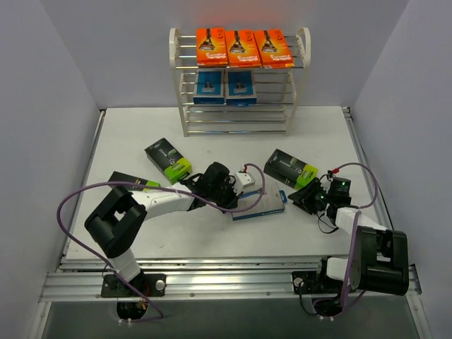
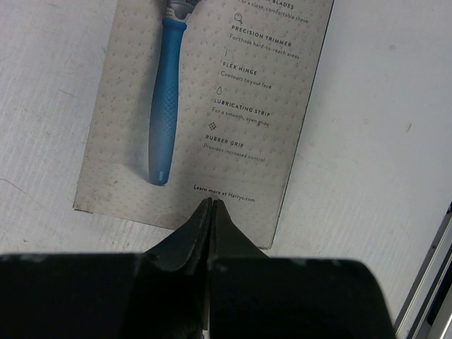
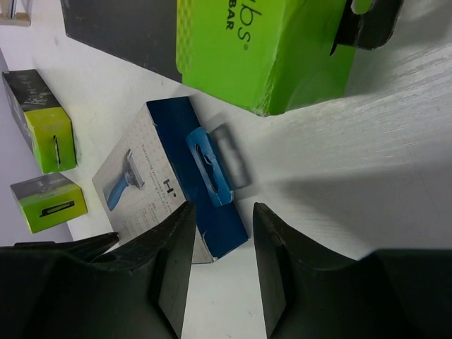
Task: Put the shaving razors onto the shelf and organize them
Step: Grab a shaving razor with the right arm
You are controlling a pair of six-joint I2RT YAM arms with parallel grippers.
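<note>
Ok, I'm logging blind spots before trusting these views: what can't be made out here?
Left wrist: the shut left gripper covers the near edge of the blue-and-grey pack, so a pinch cannot be confirmed.
Top external: the left arm hides part of one black-and-lime box.
Right wrist: the top edge cuts off the nearest lime box.

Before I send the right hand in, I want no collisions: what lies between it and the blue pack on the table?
Nothing. The right wrist view shows the blue pack directly ahead of the right hand, with black-and-lime boxes beside it.
</note>
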